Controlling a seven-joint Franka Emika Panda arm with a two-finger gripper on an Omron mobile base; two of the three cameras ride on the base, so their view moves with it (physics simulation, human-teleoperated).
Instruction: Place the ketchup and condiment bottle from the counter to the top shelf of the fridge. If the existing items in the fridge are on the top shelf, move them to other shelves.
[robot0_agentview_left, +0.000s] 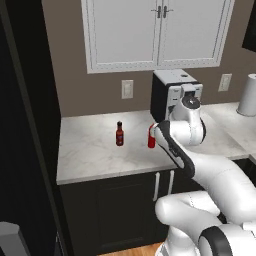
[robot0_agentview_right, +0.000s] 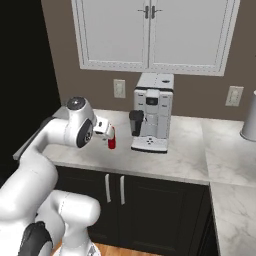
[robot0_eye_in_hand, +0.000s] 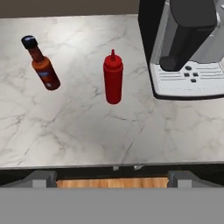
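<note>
Two bottles, ketchup (robot0_eye_in_hand: 113, 78) and sauce (robot0_eye_in_hand: 42, 64), sit mid-counter (robot0_eye_in_hand: 87, 131); your claw (robot0_eye_in_hand: 112, 177) hovers wide open, empty, ready to grab.

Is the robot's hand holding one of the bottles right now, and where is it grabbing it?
No, nothing is held. The ketchup bottle and the condiment bottle both stand free on the counter, ahead of the open gripper.

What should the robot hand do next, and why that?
Probably move forward and down toward the red ketchup bottle. It stands upright on the counter straight ahead of the hand, nearer than the hot sauce bottle, and nothing is touching it. The gripper is open and holds nothing, so it is ready to grab.
</note>
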